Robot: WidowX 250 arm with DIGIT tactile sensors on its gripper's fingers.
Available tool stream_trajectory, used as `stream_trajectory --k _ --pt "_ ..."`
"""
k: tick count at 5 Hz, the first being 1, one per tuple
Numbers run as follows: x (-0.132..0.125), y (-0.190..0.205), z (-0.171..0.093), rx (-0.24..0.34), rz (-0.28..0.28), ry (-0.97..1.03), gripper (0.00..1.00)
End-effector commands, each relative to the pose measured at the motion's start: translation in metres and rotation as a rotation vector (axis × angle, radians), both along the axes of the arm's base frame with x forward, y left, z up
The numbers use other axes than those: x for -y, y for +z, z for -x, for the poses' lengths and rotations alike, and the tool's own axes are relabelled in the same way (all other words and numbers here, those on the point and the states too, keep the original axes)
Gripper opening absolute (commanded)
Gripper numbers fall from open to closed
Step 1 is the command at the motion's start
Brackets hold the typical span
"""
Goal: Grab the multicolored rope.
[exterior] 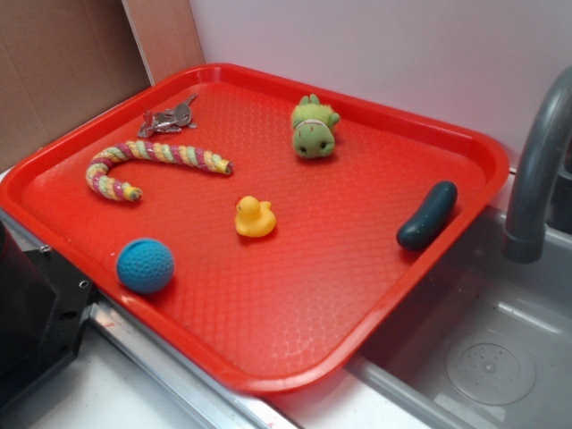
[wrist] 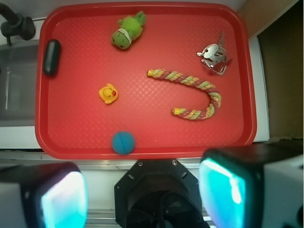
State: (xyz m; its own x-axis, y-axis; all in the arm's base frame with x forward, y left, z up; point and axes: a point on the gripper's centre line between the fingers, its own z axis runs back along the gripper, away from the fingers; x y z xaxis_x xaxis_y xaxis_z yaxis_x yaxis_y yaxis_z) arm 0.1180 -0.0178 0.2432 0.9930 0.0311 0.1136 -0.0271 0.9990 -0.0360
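The multicolored rope (exterior: 152,165) lies flat on the red tray (exterior: 295,304) at its left side, curved like a cane, with pink, yellow and green strands. In the wrist view the rope (wrist: 194,92) lies at the tray's right. My gripper (wrist: 142,192) is high above, outside the tray's near edge, well apart from the rope. Its two fingers (wrist: 221,190) stand wide apart with nothing between them. The gripper is out of sight in the exterior view.
On the tray are a yellow duck (exterior: 255,217), a blue ball (exterior: 145,264), a green plush toy (exterior: 314,129), a dark green cucumber (exterior: 427,215) and a bunch of keys (exterior: 167,118). A grey sink (exterior: 483,357) and tap (exterior: 536,170) are at the right. The robot base (exterior: 36,313) is at the left.
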Motion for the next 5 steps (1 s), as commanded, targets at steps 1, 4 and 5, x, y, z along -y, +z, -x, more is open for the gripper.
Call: stream_trajectory --k 1,4,5 --pt "0.000 0.000 0.000 0.000 0.000 0.000 1.00" --pt "-0.011 -0.015 -0.093 -0.061 -0.079 -0.231 1.00" --pt "-0.037 -0.039 -0.104 -0.067 -0.200 -0.479 1.00"
